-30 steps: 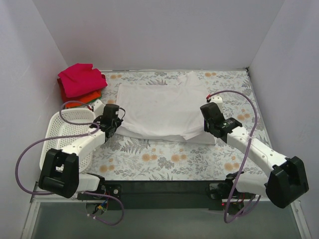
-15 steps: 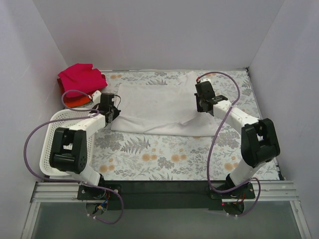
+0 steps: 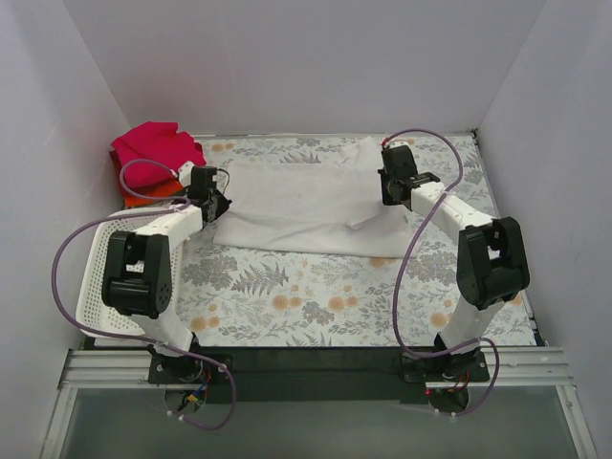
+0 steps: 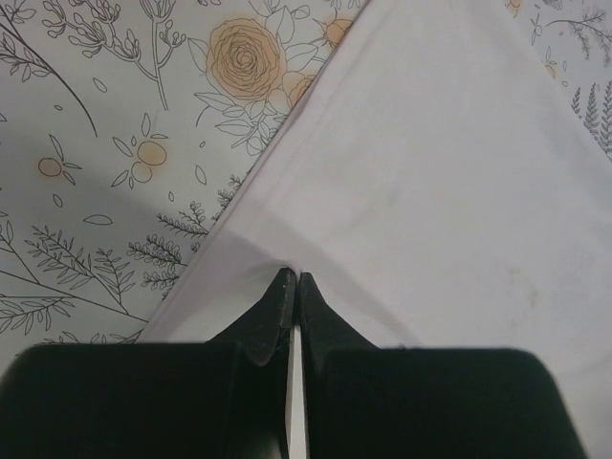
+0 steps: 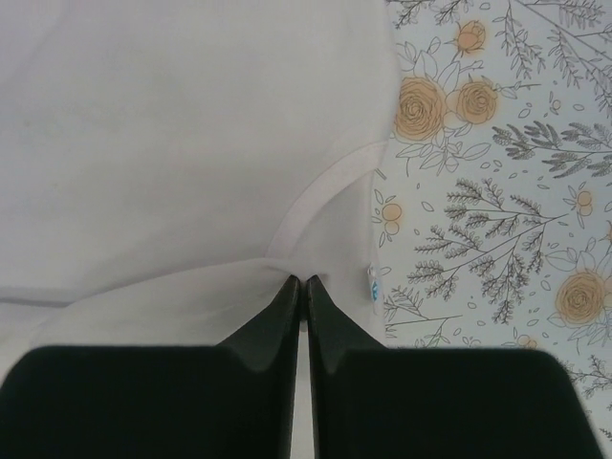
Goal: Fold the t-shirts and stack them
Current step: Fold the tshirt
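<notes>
Top external: I see the white t-shirt [image 3: 306,206] lying as a folded band across the floral table [image 3: 316,296]. The left gripper [image 3: 212,203] is at its left edge and the right gripper [image 3: 390,191] at its right end. Left wrist: fingers [image 4: 275,308] pinched tight on a cloth fold. Right wrist: fingers [image 5: 281,308] clamped on fabric beside the collar.

2 white arms [image 3: 164,228], black joints [image 3: 492,263], purple cables [image 3: 426,133]

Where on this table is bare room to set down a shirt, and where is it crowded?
Free: the bare table between the white t-shirt and the arm bases. Crowded: the left side, with the folded stack and the basket.
</notes>
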### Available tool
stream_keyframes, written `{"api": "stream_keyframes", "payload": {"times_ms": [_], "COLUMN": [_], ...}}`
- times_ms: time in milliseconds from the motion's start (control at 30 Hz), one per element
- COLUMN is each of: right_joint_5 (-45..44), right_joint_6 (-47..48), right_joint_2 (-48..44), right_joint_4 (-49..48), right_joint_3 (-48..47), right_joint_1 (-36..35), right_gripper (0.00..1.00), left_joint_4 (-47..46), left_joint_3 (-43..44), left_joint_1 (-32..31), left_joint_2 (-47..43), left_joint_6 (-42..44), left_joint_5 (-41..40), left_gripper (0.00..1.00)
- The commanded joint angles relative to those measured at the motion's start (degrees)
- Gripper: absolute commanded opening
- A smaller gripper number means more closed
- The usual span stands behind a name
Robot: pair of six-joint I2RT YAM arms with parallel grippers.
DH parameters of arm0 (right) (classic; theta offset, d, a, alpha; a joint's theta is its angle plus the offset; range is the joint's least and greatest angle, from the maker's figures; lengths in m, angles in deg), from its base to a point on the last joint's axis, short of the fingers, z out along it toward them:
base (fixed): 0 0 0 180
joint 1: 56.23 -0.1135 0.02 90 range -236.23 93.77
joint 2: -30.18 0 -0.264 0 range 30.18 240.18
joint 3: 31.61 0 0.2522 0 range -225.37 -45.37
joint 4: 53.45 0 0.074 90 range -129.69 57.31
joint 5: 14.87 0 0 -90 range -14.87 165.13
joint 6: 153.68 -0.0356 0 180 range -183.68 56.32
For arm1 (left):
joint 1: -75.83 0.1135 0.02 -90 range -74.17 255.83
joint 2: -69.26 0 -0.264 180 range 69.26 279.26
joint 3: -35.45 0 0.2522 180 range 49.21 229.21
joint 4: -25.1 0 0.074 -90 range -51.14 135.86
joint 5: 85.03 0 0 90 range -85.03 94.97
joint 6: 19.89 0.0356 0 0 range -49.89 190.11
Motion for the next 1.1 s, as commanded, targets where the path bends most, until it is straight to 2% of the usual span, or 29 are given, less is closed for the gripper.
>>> {"api": "stream_keyframes", "payload": {"times_ms": [0,433,500,533,567,600,667,800,933,1067], "right_joint_5": [0.6,1.7,1.3,1.0,-0.1,-0.5,-1.8,-0.6,7.2,13.5], "right_joint_6": [1.4,1.6,1.6,1.5,1.5,1.7,1.8,1.3,0.6,-0.4], "right_joint_2": [1.1,9.7,10.9,11.1,10.9,10.6,8.5,3.6,-1.2,-3.6], "right_joint_4": [-0.8,-0.4,0.3,0.7,1.4,1.7,2.0,1.6,-0.6,-2.7], "right_joint_3": [-3.3,-9.2,-11.6,-12.4,-13.2,-14.1,-14.2,-12.5,-4.9,1.3], "right_joint_1": [0.9,1.9,2.2,2.2,2.5,2.5,2.5,2.4,1.4,-1.9], "right_gripper": [0.01,0.02,0.13,0.25,0.30,0.33,0.41,0.49,0.51,0.51], "left_joint_4": [0.1,1.5,2.2,2.8,3.1,3.4,3.5,3.3,1.5,-1.3], "left_joint_3": [2.3,7.3,9.2,9.9,11.4,11.9,13.2,14.4,12.3,8.8], "left_joint_1": [1.0,1.9,1.9,1.9,1.9,1.9,1.9,1.1,-2.4,-10.4], "left_joint_2": [0.6,7.8,8.2,8.2,8.1,7.8,6.5,4.5,2.0,0.8], "left_joint_6": [1.4,3.4,3.5,3.5,3.5,3.5,3.5,4.3,5.4,5.5], "left_joint_5": [0.6,-0.5,-1.9,-3.6,-4.2,-4.7,-5.0,-5.6,-7.3,-8.7], "left_gripper": [0.00,0.00,0.02,0.07,0.13,0.23,0.31,0.38,0.39,0.40]}}
